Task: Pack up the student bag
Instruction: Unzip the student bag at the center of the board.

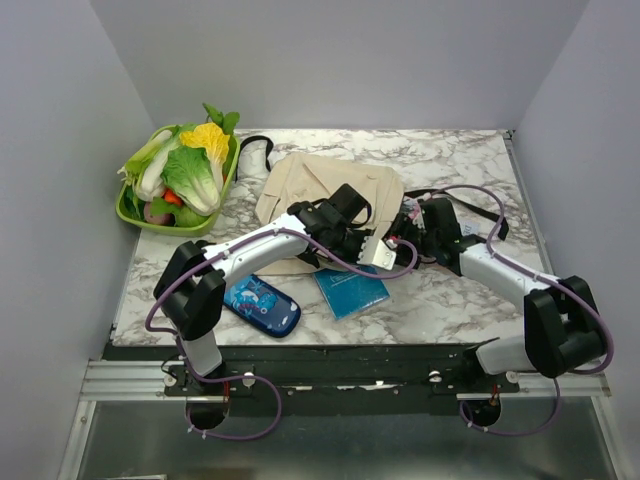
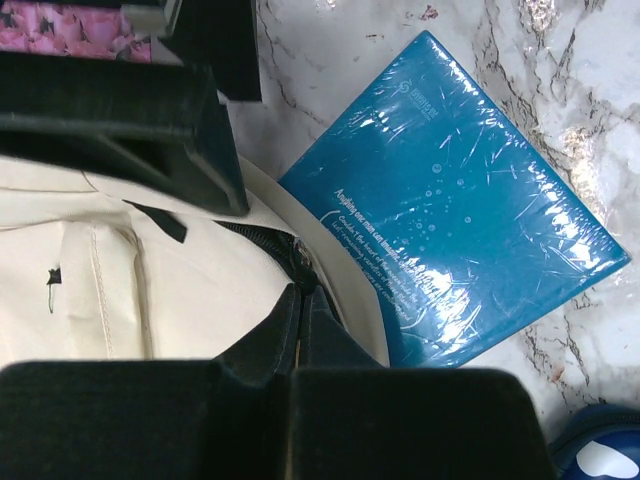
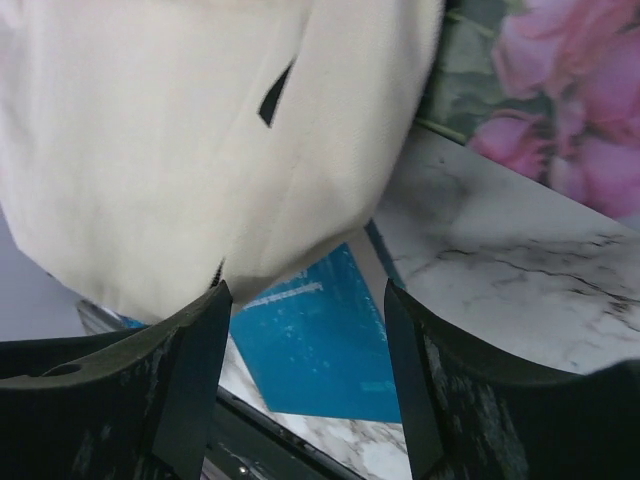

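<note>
Marble counter (image 1: 450, 160): green tray (image 1: 130, 212) of leafy vegetables (image 1: 190, 170) at the far left corner. Blue patterned pencil case (image 1: 262, 305) near the front edge; plastic-wrapped teal book (image 2: 450, 200) lies flat just right of it.

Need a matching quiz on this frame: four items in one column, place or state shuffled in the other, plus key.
Items:
1. left gripper
2. right gripper
3. teal book
4. green tray

Place or state:
A. far-left part of the table, full of vegetables
B. jaws apart, cream cloth of the student bag just ahead
C. shut at the student bag's zipper edge
D. flat on the marble in shiny wrap, beside the bag

Pairs: 1-C, 2-B, 3-D, 4-A
</note>
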Available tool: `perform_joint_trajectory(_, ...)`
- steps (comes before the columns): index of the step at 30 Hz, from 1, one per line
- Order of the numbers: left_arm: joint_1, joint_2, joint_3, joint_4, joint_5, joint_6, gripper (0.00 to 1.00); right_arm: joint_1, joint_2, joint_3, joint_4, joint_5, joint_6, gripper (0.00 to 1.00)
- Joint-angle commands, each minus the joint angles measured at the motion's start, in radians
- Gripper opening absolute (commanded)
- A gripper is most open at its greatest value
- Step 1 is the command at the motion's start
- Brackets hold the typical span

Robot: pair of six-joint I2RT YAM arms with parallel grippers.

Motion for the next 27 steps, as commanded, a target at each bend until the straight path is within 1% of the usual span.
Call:
perform_joint_trajectory(1, 0.001, 0.014, 0.030, -0.001, -0.015, -0.004, 0.00, 0.046, 0.038, 0.029, 0.129, -0.054, 0.088, 0.70)
perform_joint_trajectory(8, 0.001, 0.011, 0.024, -0.014, -0.007, 0.004, 0.00, 0.055, 0.046, 0.022, 0.165, -0.023, 0.125, 0.66)
perform_joint_trajectory(14, 0.000, 0.010, 0.041, -0.014, -0.004, -0.001, 0.00, 0.070, 0.127, 0.016, 0.204, -0.023, 0.150, 0.61)
perform_joint_trajectory(16, 0.001, 0.007, 0.047, -0.014, -0.004, -0.001, 0.00, 0.075, 0.143, 0.017, 0.193, -0.014, 0.154, 0.51)
perform_joint_trajectory(17, 0.001, 0.007, 0.050, -0.018, -0.005, -0.001, 0.00, 0.075, 0.143, 0.019, 0.185, -0.007, 0.151, 0.44)
perform_joint_trajectory(18, 0.001, 0.007, 0.051, -0.018, -0.005, 0.001, 0.00, 0.075, 0.140, 0.026, 0.179, 0.018, 0.140, 0.29)
perform_joint_trajectory(21, 0.001, 0.002, 0.056, -0.032, -0.008, 0.007, 0.00, 0.075, 0.098, 0.074, 0.095, 0.096, 0.114, 0.07)
perform_joint_trajectory(22, 0.000, -0.002, 0.056, -0.035, -0.013, 0.011, 0.00, 0.075, 0.091, 0.092, 0.051, 0.115, 0.101, 0.06)
perform_joint_trajectory(27, 0.018, -0.010, 0.060, -0.069, -0.013, 0.007, 0.00, 0.060, 0.062, 0.201, -0.063, 0.219, -0.014, 0.04)
